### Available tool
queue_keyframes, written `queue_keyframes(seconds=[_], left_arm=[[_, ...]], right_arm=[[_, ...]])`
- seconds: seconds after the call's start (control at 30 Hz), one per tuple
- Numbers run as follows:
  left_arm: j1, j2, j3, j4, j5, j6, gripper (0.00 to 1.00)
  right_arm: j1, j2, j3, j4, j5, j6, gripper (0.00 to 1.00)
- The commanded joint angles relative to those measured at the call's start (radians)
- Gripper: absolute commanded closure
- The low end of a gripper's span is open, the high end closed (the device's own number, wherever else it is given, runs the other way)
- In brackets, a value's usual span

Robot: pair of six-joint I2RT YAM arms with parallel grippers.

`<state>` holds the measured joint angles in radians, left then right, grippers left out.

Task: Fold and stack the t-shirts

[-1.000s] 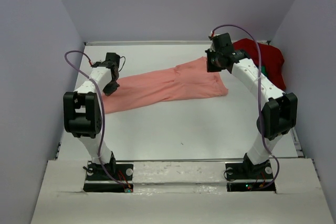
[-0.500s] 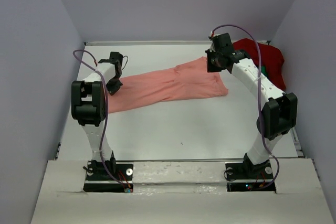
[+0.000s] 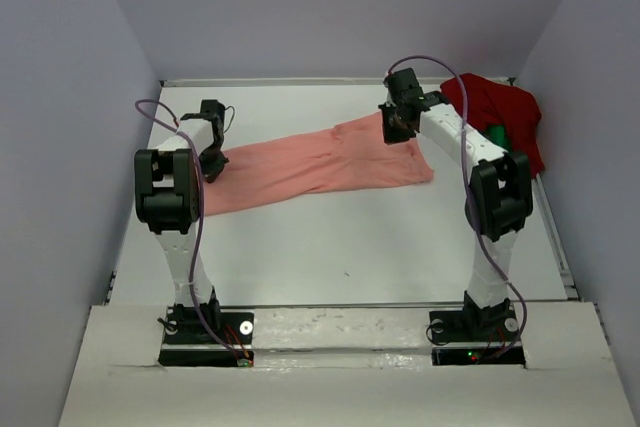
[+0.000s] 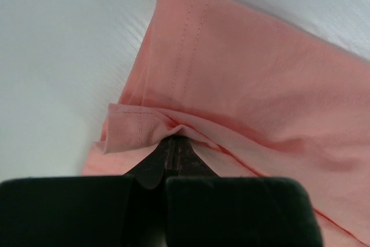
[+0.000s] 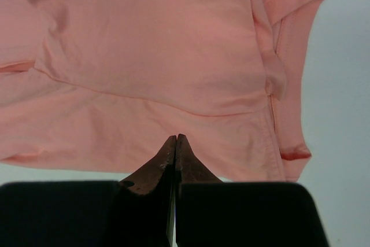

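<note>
A soft salmon-pink cloth t-shirt [image 3: 310, 162], folded into a long narrow band, lies flat on the white surface [image 3: 350, 237]. Its long axis runs slantwise from the near left to the far right. A double-stitched hem edge is at the left end, and a short sleeve with its stitched cuff shows at the right end.

The left end effector [image 3: 213, 169] is at the band's left end. Its jaws are closed tight, and a small pucker of the pink hem is bunched at its tips, so it appears to press on the cloth. The right end effector [image 3: 394, 135] is over the shirt's far right end with its jaws pressed together. In the right wrist view no cloth shows between them.

A rumpled dark red cloth t-shirt [image 3: 500, 107] is heaped in the far right corner, apart from the pink one. A sliver of bright green cloth [image 3: 497, 133] shows at its near edge.

Since a second ago the right arm's elbow has swung inward and its end effector has shifted slightly left. The left arm has drawn more upright. The pink shirt lies as before.
</note>
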<state>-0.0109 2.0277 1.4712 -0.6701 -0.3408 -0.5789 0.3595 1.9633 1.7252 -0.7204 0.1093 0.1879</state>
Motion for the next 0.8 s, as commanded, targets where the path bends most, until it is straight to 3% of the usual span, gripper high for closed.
queue_keyframes(seconds=[0.0, 0.43, 0.77], left_arm=[[0.003, -0.001, 0.001, 0.0, 0.013, 0.007, 1.0], [0.003, -0.032, -0.041, 0.012, 0.04, 0.004, 1.0], [0.003, -0.046, -0.055, 0.018, 0.048, 0.001, 1.0]], right_arm=[[-0.005, 0.081, 0.117, -0.031, 0.015, 0.001, 1.0], [-0.024, 0.342, 0.405, -0.139, 0.058, 0.031, 1.0], [-0.044, 0.31, 0.353, -0.163, 0.101, 0.082, 1.0]])
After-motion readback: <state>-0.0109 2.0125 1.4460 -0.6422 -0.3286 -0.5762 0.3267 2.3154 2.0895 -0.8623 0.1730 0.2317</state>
